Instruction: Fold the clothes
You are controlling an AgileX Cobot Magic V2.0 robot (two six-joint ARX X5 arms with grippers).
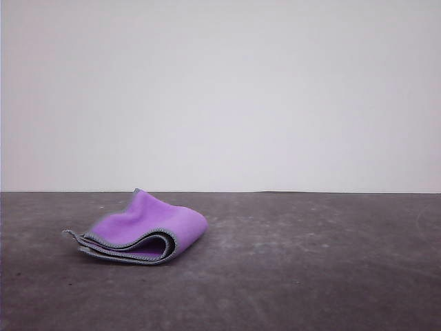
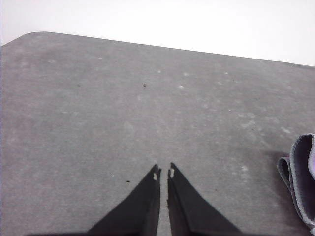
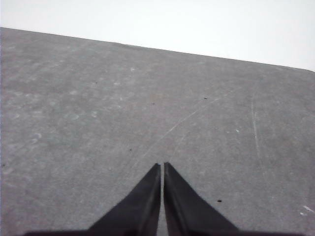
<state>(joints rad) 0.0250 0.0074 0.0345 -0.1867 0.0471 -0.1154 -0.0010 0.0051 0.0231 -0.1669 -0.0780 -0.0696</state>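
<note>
Purple cloth (image 1: 141,231) lies folded on the desk (image 1: 310,276), off beside my left hand (image 2: 164,172). Both my left and right hand (image 3: 162,166) hover clenched, empty, above bare desk.

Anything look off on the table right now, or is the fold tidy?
The cloth is folded but loose: its layers gape open at the near edge, with hems uneven. Both grippers, left and right, are shut and hold nothing. Table shows only scuffs.
</note>
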